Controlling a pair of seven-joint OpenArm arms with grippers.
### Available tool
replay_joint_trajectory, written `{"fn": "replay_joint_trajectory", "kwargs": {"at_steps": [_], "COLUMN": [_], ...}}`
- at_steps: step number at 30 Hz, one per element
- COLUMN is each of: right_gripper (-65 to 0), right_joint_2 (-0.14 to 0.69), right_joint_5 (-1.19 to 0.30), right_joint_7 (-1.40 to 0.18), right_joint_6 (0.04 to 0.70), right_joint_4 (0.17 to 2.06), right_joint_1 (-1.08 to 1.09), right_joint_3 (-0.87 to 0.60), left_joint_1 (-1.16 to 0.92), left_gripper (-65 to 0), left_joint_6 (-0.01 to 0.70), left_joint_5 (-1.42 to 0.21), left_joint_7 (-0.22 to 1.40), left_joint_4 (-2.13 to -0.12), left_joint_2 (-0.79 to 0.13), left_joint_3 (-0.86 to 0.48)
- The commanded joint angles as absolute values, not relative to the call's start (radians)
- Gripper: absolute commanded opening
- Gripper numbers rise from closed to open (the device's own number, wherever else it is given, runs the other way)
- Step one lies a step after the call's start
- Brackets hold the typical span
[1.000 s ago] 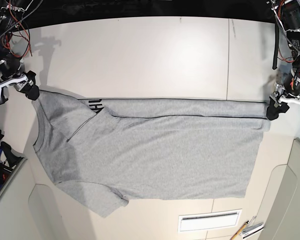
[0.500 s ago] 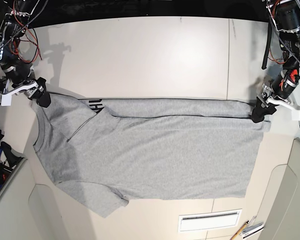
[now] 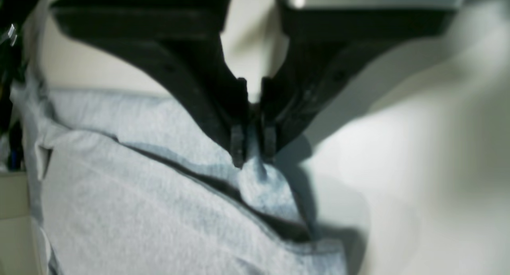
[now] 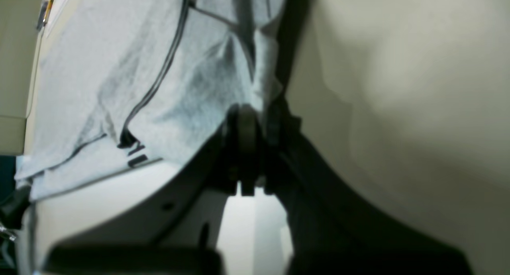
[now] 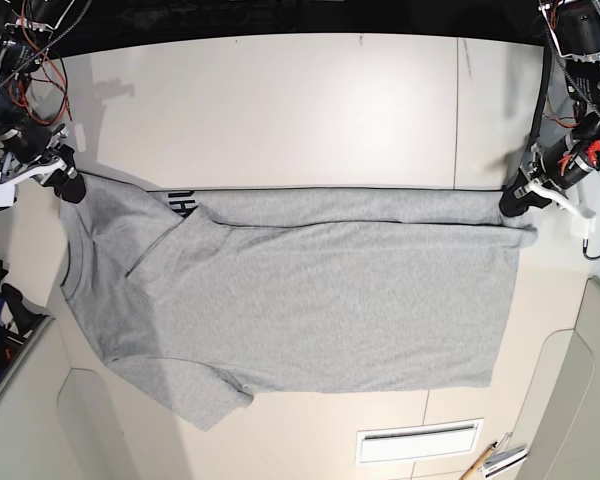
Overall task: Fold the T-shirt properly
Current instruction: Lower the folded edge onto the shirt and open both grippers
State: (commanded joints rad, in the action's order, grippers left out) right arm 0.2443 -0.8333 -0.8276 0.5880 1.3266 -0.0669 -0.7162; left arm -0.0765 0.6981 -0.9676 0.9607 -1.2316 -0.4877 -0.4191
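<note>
A: Where does the T-shirt (image 5: 310, 290) lie?

B: Spread across the middle of the desk (image 5: 280, 110), its length running from the left edge to the right edge in the base view. The far long side is folded over toward the near side as a narrow band, and a strip of black lettering (image 5: 183, 204) shows at the left end of that fold. One sleeve (image 5: 205, 395) points toward the near edge.

A: And the left gripper (image 5: 513, 203)?

B: At the right end of the fold, near the desk's right edge. In its wrist view the jaws are clamped on a pinch of grey cloth, which rises slightly to the fingertips (image 3: 238, 141).

A: The right gripper (image 5: 70, 188)?

B: At the left end of the fold, near the desk's left edge. Its wrist view shows the jaws closed on the T-shirt's edge, with the cloth bunched above them and the lettering off to one side.

A: Anything else on the desk?

B: A white slotted panel (image 5: 418, 441) near the near edge, clear of the T-shirt.
</note>
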Motion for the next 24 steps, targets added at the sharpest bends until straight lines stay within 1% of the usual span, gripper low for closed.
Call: {"fn": "replay_joint_trajectory", "kwargs": {"at_steps": [4,9,12,15,17,21,24], "right_gripper": [-65.0,-65.0,-65.0,-65.0,-65.0,-65.0,-65.0], "right_joint_2": [0.279,0.322,0.322,0.322,0.322,0.325,0.338], "right_joint_5": [-0.912,-0.968,-0.969,-0.969,-0.967,-0.965,-0.957], "right_joint_7": [-0.879,-0.916,-0.925,-0.925,-0.925,-0.936,-0.936], "right_joint_6": [0.599,0.600,0.603,0.603,0.603,0.603,0.602], "right_joint_4": [1.330,1.356,1.421,1.499,1.550,1.629,1.656], "right_joint_1": [-0.125,-0.234,-0.305,-0.374,-0.411,-0.480,-0.511], "right_joint_3": [-0.722,-0.723,-0.725,-0.725,-0.726,-0.726,-0.728], "left_joint_1": [-0.170,-0.284,-0.331,-0.372,-0.397,-0.457,-0.495], "left_gripper": [-65.0,-65.0,-65.0,-65.0,-65.0,-65.0,-65.0], "left_joint_6": [0.698,0.698,0.698,0.698,0.698,0.698,0.698], "left_joint_5": [-0.989,-0.987,-0.990,-1.023,-1.055,-1.058,-1.058], "left_joint_7": [0.977,0.978,0.979,1.014,1.049,1.052,1.055], "left_joint_4": [-1.317,-1.383,-1.405,-1.437,-1.464,-1.518,-1.546], "left_joint_2": [-0.534,-0.552,-0.552,-0.552,-0.552,-0.551,-0.551], "left_joint_3": [-0.419,-0.430,-0.466,-0.500,-0.505,-0.505,-0.505]}}
